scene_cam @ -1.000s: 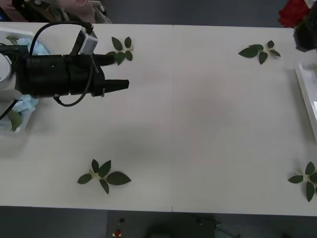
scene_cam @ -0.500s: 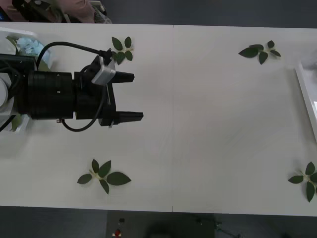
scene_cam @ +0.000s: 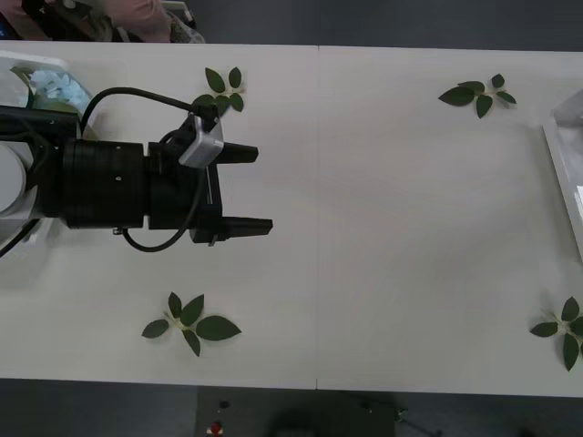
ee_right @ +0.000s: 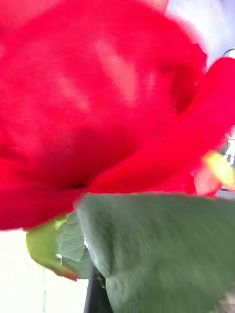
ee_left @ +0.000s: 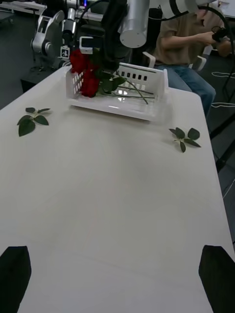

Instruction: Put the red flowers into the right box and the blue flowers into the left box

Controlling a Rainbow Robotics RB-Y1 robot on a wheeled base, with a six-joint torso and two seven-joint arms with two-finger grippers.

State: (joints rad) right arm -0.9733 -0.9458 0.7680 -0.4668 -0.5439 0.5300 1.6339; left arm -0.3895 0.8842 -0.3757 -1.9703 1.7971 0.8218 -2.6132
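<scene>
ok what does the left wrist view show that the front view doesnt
Left wrist view only: the right gripper holding red flowers above the right box, whose slotted walls are in plain sight.

Front view only: blue flowers lying in the left box.

Both: the left gripper, open over the table, the white table, loose leaf sprigs and an edge of the right box.

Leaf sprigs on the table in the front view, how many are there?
4: one far left leaf sprig by the left gripper, one near left, one far right, one near right. The arm may hide others.
</scene>
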